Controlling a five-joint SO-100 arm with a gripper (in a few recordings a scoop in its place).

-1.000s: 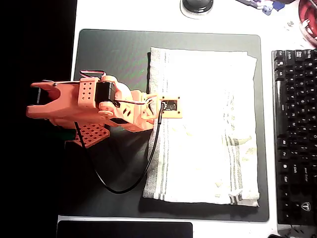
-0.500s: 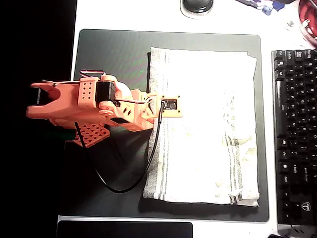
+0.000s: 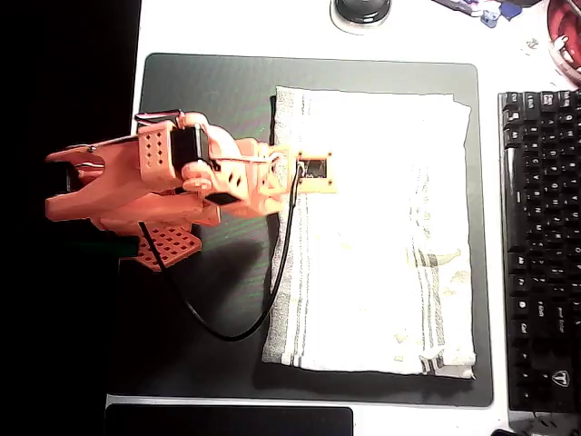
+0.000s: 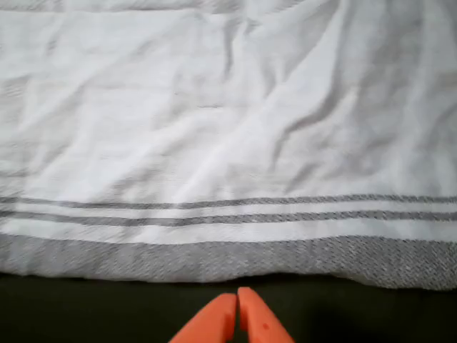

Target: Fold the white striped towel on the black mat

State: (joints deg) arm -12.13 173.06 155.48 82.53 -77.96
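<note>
The white striped towel (image 3: 377, 232) lies spread flat on the black mat (image 3: 209, 91), covering the mat's right half, with grey stripe bands along its left and right sides. My orange arm (image 3: 172, 177) reaches in from the left, and its wrist camera plate (image 3: 313, 173) hangs over the towel's left edge. In the wrist view the towel (image 4: 228, 128) spans the frame, its grey-striped edge just ahead of my gripper (image 4: 238, 304). The two orange fingertips (image 4: 260, 321) touch each other, shut on nothing, above the bare mat (image 4: 86, 307).
A black keyboard (image 3: 540, 245) lies along the mat's right side. A glossy black slab (image 3: 227, 421) sits at the front edge. A round black object (image 3: 361, 9) and a red item (image 3: 565, 41) sit at the back. Bare mat shows left of the towel.
The arm has shifted a little toward the top of the overhead picture, its wrist plate sliding up along the towel's left edge. The towel has not moved.
</note>
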